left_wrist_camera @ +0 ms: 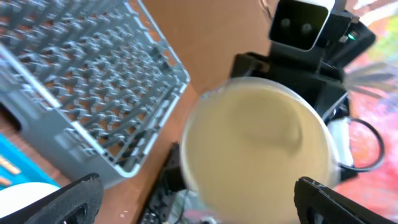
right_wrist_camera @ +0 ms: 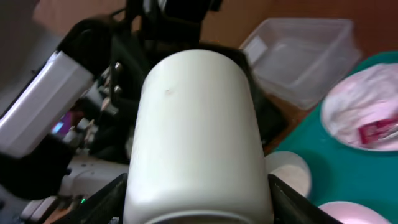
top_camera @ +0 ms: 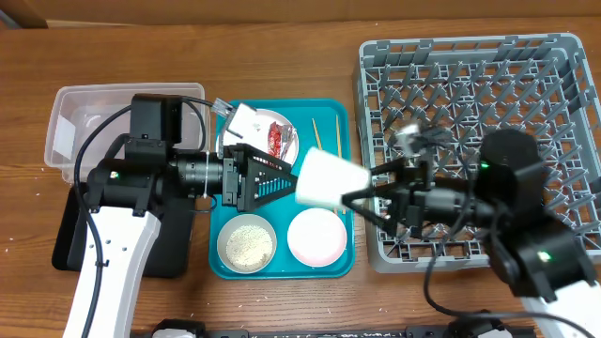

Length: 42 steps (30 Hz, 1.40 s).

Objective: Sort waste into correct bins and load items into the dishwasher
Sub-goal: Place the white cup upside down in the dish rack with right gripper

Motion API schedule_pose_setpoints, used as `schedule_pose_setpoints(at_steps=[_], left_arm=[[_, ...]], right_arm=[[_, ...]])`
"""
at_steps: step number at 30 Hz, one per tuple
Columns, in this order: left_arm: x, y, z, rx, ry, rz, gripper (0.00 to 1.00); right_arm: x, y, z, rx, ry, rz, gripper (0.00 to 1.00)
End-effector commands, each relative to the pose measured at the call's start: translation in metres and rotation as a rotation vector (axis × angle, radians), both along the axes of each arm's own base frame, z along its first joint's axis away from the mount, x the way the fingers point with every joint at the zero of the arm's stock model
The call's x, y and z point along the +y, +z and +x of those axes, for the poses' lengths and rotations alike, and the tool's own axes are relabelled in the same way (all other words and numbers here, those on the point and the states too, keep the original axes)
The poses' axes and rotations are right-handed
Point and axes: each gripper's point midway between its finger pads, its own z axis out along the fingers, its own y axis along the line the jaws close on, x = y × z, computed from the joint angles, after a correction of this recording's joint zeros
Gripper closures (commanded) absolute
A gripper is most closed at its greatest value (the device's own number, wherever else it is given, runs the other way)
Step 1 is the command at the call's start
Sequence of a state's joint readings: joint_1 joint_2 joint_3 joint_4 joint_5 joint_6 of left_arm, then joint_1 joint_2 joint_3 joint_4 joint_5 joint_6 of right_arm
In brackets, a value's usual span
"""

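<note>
My right gripper [top_camera: 362, 195] is shut on the white cup [top_camera: 329, 178] and holds it on its side above the teal tray, beside the grey dish rack [top_camera: 470, 75]. In the right wrist view the cup [right_wrist_camera: 196, 124] fills the space between the fingers [right_wrist_camera: 199, 208]. My left gripper [top_camera: 282, 178] is open, and its fingertips point at the cup's mouth [left_wrist_camera: 258, 143]. On the white plate [top_camera: 252, 141] lie the crumpled napkin [top_camera: 246, 119] and the red wrapper [top_camera: 279, 139]. One bowl [top_camera: 246, 244] holds rice grains and another [top_camera: 315, 237] is beside it. The chopsticks [top_camera: 327, 136] lie on the tray.
The teal tray [top_camera: 343, 268] sits mid-table. The clear tub [top_camera: 94, 122] stands at the far left. The black tray [top_camera: 68, 239] lies below it, partly under my left arm. The dish rack fills the right side.
</note>
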<state>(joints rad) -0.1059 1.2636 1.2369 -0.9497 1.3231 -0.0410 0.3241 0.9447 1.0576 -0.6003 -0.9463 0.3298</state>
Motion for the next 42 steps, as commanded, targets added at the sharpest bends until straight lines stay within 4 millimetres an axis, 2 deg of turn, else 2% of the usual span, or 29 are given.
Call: schedule_pose_setpoints(at_steps=[1, 2, 3, 6, 9, 11, 14, 17, 18, 19, 20, 21, 24, 26, 27, 29, 31, 32, 35, 39, 41, 42], left_arm=[[0.01, 0.004, 0.008, -0.029, 0.042, 0.002, 0.0], [0.012, 0.004, 0.009, -0.028, 0.048, 0.003, 0.0], [0.013, 0.004, 0.01, -0.029, 0.053, 0.003, 0.0], [0.014, -0.002, 0.013, -0.028, 0.072, 0.034, 0.0], [0.016, -0.009, 0.015, -0.011, 0.093, 0.071, 0.0], [0.018, -0.014, 0.017, 0.001, 0.111, 0.101, 0.0], [0.021, -0.023, 0.019, 0.016, 0.137, 0.146, 0.0], [0.024, -0.033, 0.021, 0.034, 0.166, 0.205, 0.02], [0.027, -0.038, 0.021, 0.045, 0.179, 0.231, 0.03], [0.03, -0.043, 0.022, 0.056, 0.197, 0.262, 0.05], [0.033, -0.049, 0.023, 0.068, 0.215, 0.298, 0.08], [0.036, -0.054, 0.023, 0.08, 0.229, 0.326, 0.09], [0.044, -0.079, 0.02, 0.144, 0.287, 0.483, 0.14], [0.045, -0.096, 0.017, 0.182, 0.33, 0.617, 0.19], [0.049, -0.108, 0.013, 0.201, 0.37, 0.725, 0.2], [0.057, -0.127, 0.003, 0.231, 0.46, 0.925, 0.2], [0.05, -0.142, -0.008, 0.217, 0.521, 1.064, 0.23], [0.041, -0.15, -0.011, 0.194, 0.543, 1.109, 0.25], [0.02, -0.174, -0.012, 0.113, 0.55, 1.218, 0.25], [-0.005, -0.211, -0.012, 0.088, 0.479, 1.316, 0.32], [-0.011, -0.23, -0.015, 0.118, 0.451, 1.356, 0.45], [-0.016, -0.241, -0.017, 0.136, 0.433, 1.376, 0.48]], right_arm=[[-0.059, -0.009, 0.028, -0.042, -0.359, -0.145, 0.4], [-0.072, -0.014, 0.03, -0.019, -0.43, -0.182, 0.4], [-0.094, -0.024, 0.032, 0.022, -0.542, -0.251, 0.4], [-0.142, -0.06, 0.024, 0.163, -0.763, -0.461, 0.41], [-0.178, -0.105, 0.004, 0.386, -0.904, -0.673, 0.41], [-0.193, -0.125, 0.002, 0.473, -0.936, -0.791, 0.37], [-0.189, -0.148, 0.015, 0.571, -0.89, -0.856, 0.36], [-0.185, -0.183, 0.041, 0.665, -0.835, -0.935, 0.36], [-0.185, -0.19, 0.045, 0.685, -0.826, -0.946, 0.35], [-0.181, -0.199, 0.047, 0.723, -0.8, -0.956, 0.24], [-0.177, -0.206, 0.047, 0.755, -0.775, -0.954, 0.08], [-0.177, -0.208, 0.048, 0.761, -0.772, -0.956, 0.0], [-0.175, -0.187, 0.056, 0.709, -0.794, -0.915, 0.0], [-0.167, -0.155, 0.065, 0.631, -0.804, -0.826, 0.0], [-0.158, -0.127, 0.069, 0.562, -0.798, -0.733, 0.0], [-0.143, -0.09, 0.072, 0.465, -0.772, -0.603, 0.0], [-0.125, -0.056, 0.065, 0.372, -0.71, -0.464, 0.0], [-0.121, -0.047, 0.059, 0.347, -0.695, -0.433, 0.0], [-0.12, -0.041, 0.051, 0.333, -0.689, -0.418, 0.01], [-0.121, -0.049, 0.04, 0.351, -0.654, -0.459, 0.03], [-0.121, -0.053, 0.036, 0.355, -0.636, -0.484, 0.04], [-0.122, -0.054, 0.034, 0.354, -0.628, -0.493, 0.04]])
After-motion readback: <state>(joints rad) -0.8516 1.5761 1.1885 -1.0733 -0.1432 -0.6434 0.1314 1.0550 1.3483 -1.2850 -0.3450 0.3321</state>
